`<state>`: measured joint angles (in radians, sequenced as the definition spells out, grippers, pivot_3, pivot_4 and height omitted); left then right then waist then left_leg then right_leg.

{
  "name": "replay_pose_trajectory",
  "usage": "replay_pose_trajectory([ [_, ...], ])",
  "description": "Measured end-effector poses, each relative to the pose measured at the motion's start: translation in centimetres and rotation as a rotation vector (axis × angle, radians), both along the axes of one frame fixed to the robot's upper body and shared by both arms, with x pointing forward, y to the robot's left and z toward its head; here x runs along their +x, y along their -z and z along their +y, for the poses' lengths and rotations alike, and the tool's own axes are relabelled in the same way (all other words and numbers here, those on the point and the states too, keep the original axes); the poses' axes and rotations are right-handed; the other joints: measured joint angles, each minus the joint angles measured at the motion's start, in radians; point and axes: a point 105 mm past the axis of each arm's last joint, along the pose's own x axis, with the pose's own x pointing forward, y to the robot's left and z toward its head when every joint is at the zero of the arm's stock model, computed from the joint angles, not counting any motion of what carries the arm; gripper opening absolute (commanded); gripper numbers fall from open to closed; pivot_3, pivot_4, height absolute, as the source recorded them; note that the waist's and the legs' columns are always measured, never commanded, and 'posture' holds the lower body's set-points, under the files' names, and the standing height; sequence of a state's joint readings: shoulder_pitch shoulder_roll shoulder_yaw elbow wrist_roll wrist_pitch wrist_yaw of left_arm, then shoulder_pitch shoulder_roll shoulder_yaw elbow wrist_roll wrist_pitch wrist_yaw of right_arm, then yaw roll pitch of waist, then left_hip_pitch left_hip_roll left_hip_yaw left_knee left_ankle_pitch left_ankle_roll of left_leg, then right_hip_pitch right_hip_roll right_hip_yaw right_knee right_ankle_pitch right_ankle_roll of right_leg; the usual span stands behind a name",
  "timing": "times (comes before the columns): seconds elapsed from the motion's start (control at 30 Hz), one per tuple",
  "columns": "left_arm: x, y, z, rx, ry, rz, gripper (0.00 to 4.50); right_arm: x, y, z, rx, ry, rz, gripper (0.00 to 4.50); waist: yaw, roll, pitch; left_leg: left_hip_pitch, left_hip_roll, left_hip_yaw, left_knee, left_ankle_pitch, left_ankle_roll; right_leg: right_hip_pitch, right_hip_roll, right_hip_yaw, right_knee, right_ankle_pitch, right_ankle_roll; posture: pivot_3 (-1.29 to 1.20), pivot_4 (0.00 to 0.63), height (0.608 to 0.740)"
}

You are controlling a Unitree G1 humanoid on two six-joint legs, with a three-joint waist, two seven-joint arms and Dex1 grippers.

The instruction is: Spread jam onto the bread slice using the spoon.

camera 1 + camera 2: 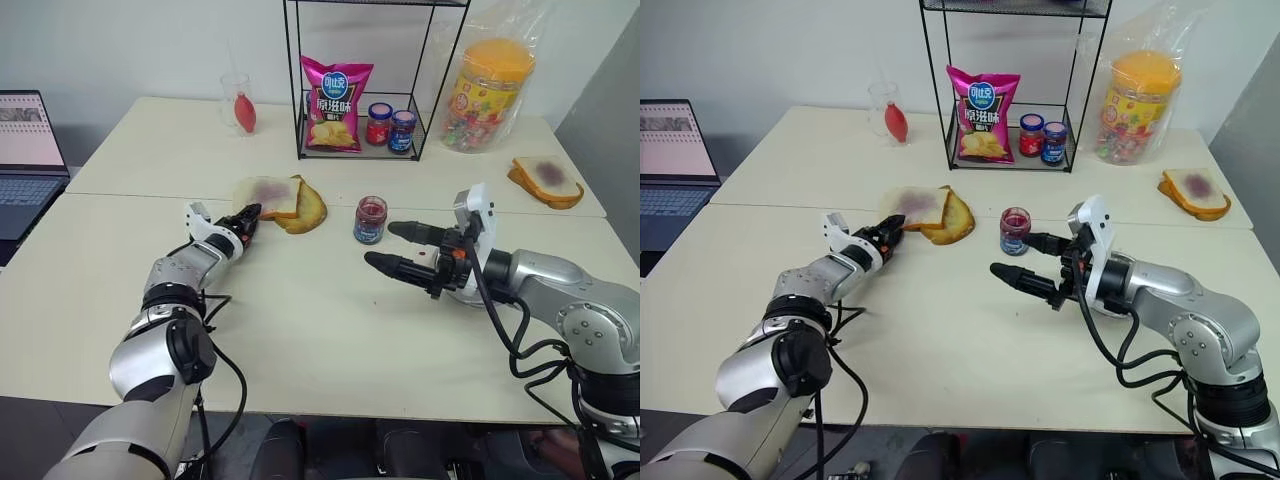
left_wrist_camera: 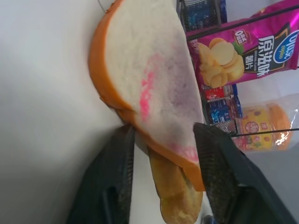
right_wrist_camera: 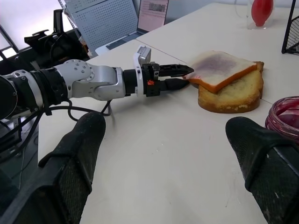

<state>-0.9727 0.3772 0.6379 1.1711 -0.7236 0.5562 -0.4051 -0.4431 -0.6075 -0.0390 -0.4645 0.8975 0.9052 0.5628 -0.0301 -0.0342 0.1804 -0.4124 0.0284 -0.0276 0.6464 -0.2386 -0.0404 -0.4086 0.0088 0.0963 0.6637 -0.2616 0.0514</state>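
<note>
In the left eye view, your left gripper sits left of centre with its black fingers at the near corner of the bread slice, which lies just above the middle of the frame, partly on top of a browner toasted slice. The jam stands in its small jar to the right of centre, and your right gripper hovers just right of it, spread wide with nothing between its fingers. You have no spoon in sight here.

The right eye view gives the same layout: bread slightly left of centre, jar at centre, the empty right gripper beside it.

In the left wrist view, the slice's crust corner runs down between the two fingers, one on each face. They are narrowed around the corner, but you cannot tell whether they press it firmly.

In the right wrist view, the left gripper is in the upper middle with its tips over and under the bread's corner, while the right fingers stand wide apart at the bottom.

Treat the bread as very light, soft and easy to tear. It will likely flop if you lift it by one corner, so grip gently on the firmer crust edge, clear of the sticky purple smear. The toasted slice beneath may drag along.
</note>
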Motion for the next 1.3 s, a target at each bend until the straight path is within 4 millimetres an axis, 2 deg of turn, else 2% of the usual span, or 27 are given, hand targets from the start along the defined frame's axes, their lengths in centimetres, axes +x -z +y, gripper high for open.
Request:
replay_pose_trajectory([
  [0.23,0.3,-0.7,-0.2,-0.003,-0.008,-0.021,0.05,0.0,0.0,0.0,0.001,0.003,-0.001,4.50,0.000,0.000,0.000,0.001,0.000,0.000,0.001,0.000,0.000,0.000,0.000,0.000,0.002,0.000,0.000,0.00,0.150,0.740],
  [0.5,0.2,-0.9,0.2,0.003,0.001,-0.021,0.01,0.0,0.0,0.1,0.009,0.002,-0.003,4.50,-0.003,0.001,0.000,0.002,0.000,0.000,0.001,0.000,0.000,0.001,0.001,0.000,0.002,0.000,0.000,0.00,0.150,0.740],
  [0.67,-1.3,-0.8,0.8,0.034,0.068,-0.015,0.01,0.1,0.0,0.1,0.013,0.005,-0.005,4.50,-0.011,0.001,0.000,0.001,0.001,0.000,0.000,0.000,0.000,0.000,0.001,0.000,0.002,0.000,0.000,0.00,0.150,0.740],
  [0.8,-3.9,-0.6,1.4,0.082,0.134,-0.007,0.01,0.2,-0.1,0.1,0.021,0.007,-0.003,4.50,-0.021,0.001,0.000,0.000,0.002,-0.001,-0.001,0.000,0.000,-0.001,0.000,0.000,0.002,0.000,0.000,0.00,0.150,0.740],
  [0.9,-7.7,0.3,1.7,0.182,0.235,0.039,0.01,0.3,-0.1,-0.1,0.028,0.013,-0.001,4.50,-0.027,0.001,0.000,-0.001,0.002,-0.001,-0.001,0.000,0.000,-0.003,-0.001,0.000,0.002,0.000,-0.001,0.00,0.150,0.740],
  [0.97,-8.9,0.5,1.5,0.209,0.273,0.053,0.01,0.2,-0.1,-0.1,0.030,0.010,-0.002,4.50,-0.025,0.001,0.000,-0.001,0.002,-0.002,0.000,0.000,0.000,-0.003,-0.001,0.000,0.003,0.000,-0.001,0.00,0.150,0.740],
  [1.07,-12.1,0.2,0.0,0.352,0.462,0.050,0.01,0.3,0.0,-0.1,0.033,0.004,0.004,4.50,-0.026,0.001,0.000,-0.001,0.000,-0.001,0.000,0.000,-0.001,-0.002,-0.001,0.000,0.003,0.000,-0.001,0.00,0.150,0.740],
  [1.2,-16.1,-0.7,-3.4,0.578,0.810,-0.023,0.01,0.5,0.1,0.0,0.041,-0.008,0.020,4.50,-0.024,0.001,0.000,0.000,0.000,0.000,0.000,0.002,-0.003,-0.001,-0.001,0.001,0.001,0.000,-0.001,0.00,0.150,0.740],
  [1.23,-17.7,-0.8,-4.6,0.648,0.951,-0.050,0.01,0.6,0.1,0.0,0.042,-0.012,0.023,4.50,-0.025,0.001,0.000,0.000,0.000,0.001,0.000,0.002,-0.004,-0.002,-0.001,0.001,0.000,0.000,-0.002,0.00,0.150,0.740],
  [1.3,-19.4,-0.9,-6.0,0.702,1.121,-0.113,0.01,0.8,0.1,-0.1,0.043,-0.012,0.028,4.50,-0.025,0.002,0.001,0.001,0.000,0.002,-0.001,0.002,-0.004,-0.001,-0.001,0.002,0.000,0.000,-0.003,0.00,0.150,0.740],
])
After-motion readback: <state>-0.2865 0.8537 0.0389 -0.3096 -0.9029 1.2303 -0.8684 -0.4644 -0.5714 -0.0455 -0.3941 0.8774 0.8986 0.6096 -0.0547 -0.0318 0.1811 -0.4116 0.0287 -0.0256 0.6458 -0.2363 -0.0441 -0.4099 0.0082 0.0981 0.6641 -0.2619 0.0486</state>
